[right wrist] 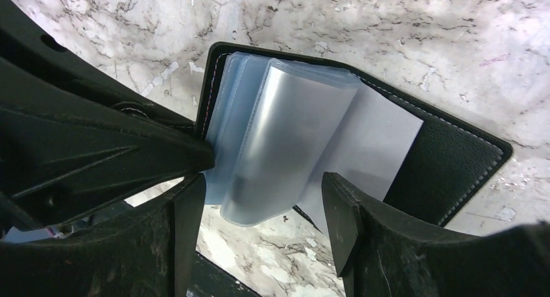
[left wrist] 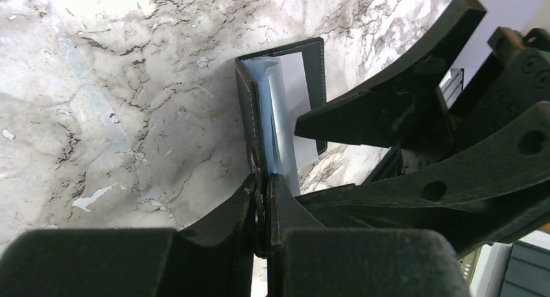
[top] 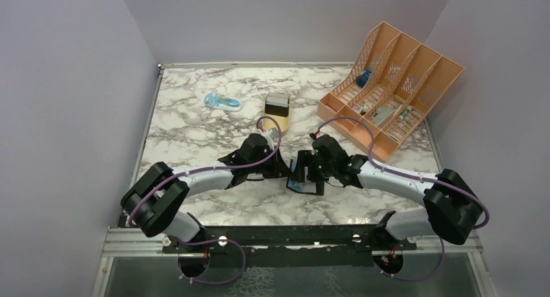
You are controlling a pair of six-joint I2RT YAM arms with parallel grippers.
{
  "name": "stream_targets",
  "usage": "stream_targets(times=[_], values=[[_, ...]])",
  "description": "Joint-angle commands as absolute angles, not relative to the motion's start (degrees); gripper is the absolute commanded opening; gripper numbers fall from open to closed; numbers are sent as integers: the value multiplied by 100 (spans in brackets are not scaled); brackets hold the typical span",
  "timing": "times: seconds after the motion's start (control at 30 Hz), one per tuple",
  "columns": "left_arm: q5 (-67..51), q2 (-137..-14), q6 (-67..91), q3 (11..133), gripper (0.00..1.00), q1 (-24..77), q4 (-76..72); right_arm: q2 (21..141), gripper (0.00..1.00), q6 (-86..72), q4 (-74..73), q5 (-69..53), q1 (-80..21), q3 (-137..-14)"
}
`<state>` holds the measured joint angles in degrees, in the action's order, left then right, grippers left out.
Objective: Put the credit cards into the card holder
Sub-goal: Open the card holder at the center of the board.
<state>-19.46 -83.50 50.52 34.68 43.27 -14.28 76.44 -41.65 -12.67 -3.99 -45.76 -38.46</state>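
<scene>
While the left hand [left wrist: 263, 196] is pinching the open card holder [right wrist: 454, 161] near the counter's [top: 194, 135] near edge, the right hand [right wrist: 263, 193] is hanging wide open over one pale credit card [right wrist: 382, 138] inside; others are likely waiting.

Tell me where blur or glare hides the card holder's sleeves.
Right wrist: card holder sharp, mild sheen on its clear sleeves. Left wrist: holder edge-on, left claw soft at the bottom edge. Top external: even light, holder small and partly covered.

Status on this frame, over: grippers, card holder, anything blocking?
Left gripper shut on card holder cover, holder lying open. Right gripper open, astride the clear sleeves. Nothing seen in the way.
</scene>
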Motion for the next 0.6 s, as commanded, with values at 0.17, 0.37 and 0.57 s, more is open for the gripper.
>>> stream_targets(times=[0.17, 0.37, 0.57], values=[[-1870, -8154, 5093, 3393, 0, 4359, -1406, 7984, 67, -4218, -828, -723, -4605, -3942], [-1843, -8139, 5076, 3388, 0, 4368, -1381, 8049, 61, -4220, -891, -479, -4605, -3920], [-1747, -8068, 5000, 3398, 0, 4368, -1223, 8002, 58, -4220, -1177, -131, -4605, -3920]])
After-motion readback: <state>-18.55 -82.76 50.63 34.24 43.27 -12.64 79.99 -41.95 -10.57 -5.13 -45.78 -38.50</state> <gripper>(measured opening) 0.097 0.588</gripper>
